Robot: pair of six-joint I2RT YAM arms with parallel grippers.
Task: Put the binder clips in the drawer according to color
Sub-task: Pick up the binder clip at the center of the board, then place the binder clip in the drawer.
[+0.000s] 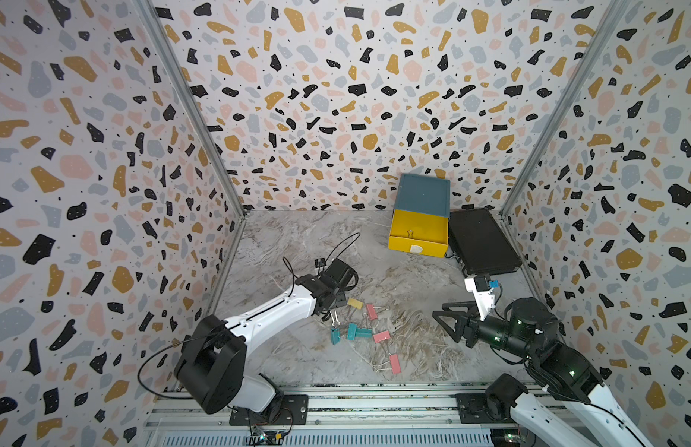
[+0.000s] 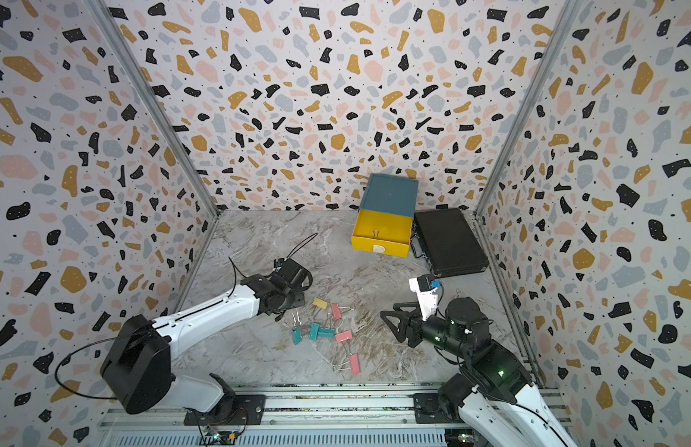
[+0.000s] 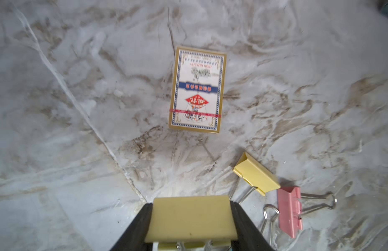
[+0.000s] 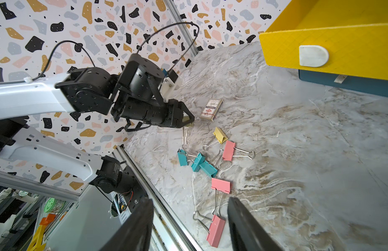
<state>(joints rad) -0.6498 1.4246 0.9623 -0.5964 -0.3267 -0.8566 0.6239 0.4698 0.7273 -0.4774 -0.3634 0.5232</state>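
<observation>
My left gripper (image 3: 189,219) is shut on a yellow binder clip (image 3: 188,217), and the clip's wire handles (image 1: 335,318) dangle just above the table. A second yellow clip (image 1: 354,303), three pink clips (image 1: 371,311) (image 1: 381,336) (image 1: 394,363) and three teal clips (image 1: 335,336) (image 1: 357,332) lie scattered beside it. The teal drawer cabinet (image 1: 424,195) stands at the back with its yellow top drawer (image 1: 417,247) pulled out, and one clip (image 1: 409,233) lies inside. My right gripper (image 1: 442,321) hovers open to the right of the pile, holding nothing.
A printed card box (image 3: 197,89) lies on the marble just past the left gripper. A flat black case (image 1: 481,240) sits against the right side of the cabinet. Patterned walls close in the table on three sides, and the arm bases' rail (image 1: 375,402) runs along the front.
</observation>
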